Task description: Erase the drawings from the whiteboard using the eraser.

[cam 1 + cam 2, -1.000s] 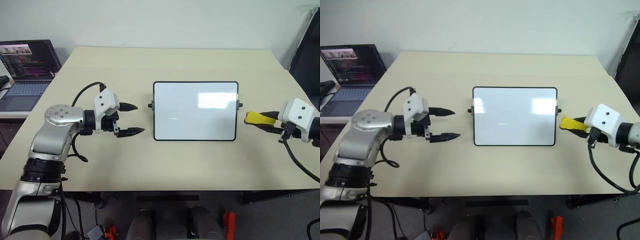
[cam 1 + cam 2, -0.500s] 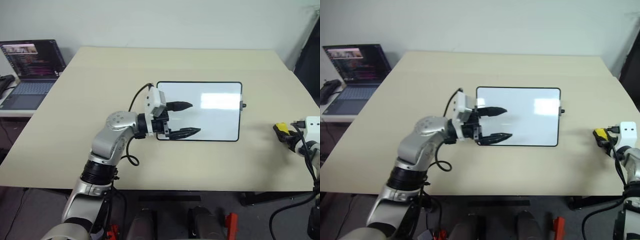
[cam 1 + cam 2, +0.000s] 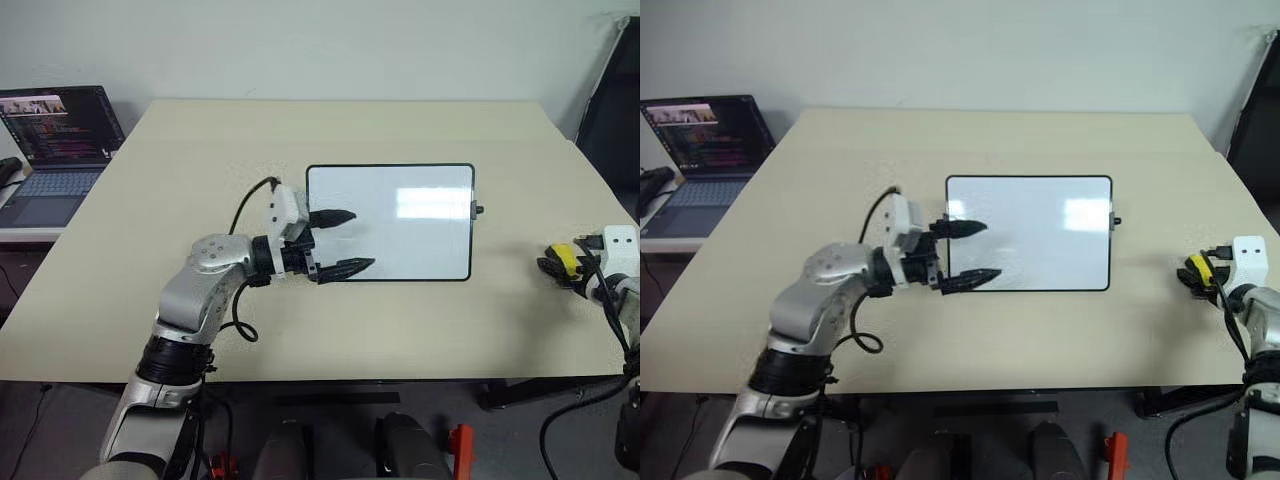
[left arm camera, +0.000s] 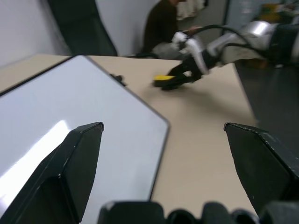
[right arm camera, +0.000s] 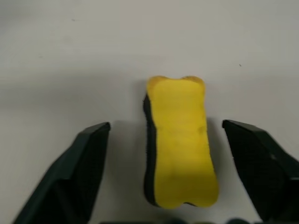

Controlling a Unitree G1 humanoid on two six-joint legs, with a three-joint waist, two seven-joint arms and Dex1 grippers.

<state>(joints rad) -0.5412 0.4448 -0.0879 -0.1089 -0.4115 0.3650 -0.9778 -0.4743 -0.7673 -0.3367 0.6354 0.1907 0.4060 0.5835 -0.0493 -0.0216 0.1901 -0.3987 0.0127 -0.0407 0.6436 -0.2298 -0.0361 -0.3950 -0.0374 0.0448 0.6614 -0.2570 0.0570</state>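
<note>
The board (image 3: pixel 390 222) lay flat in the middle of the counter (image 3: pixel 300 130), its white face clean as far as I could tell — no drawings to be made out on it. The eraser (image 5: pixel 180 140) sat on the counter well off the board's right side, yellow face up, dark pad down. The right tool (image 5: pixel 177 172) stood with its fingers (image 5: pixel 79 172) spread wide on either side of the eraser, touching neither flank. The left tool (image 3: pixel 338 242) hung over the board's left edge, fingers spread too, pinching nothing.

I judged the step to be letting the eraser go. To do it well the right arm should lift straight back and clear, so no fingertip nudges the block; the left should stay off the glossy face.

A second ago things stood otherwise — the right tool was pressed shut on the eraser, just beside the board's right knob, and has since carried it farther from the board, down to the counter, and released it. The left tool, then well left of the board, has swung in over its left edge.
</note>
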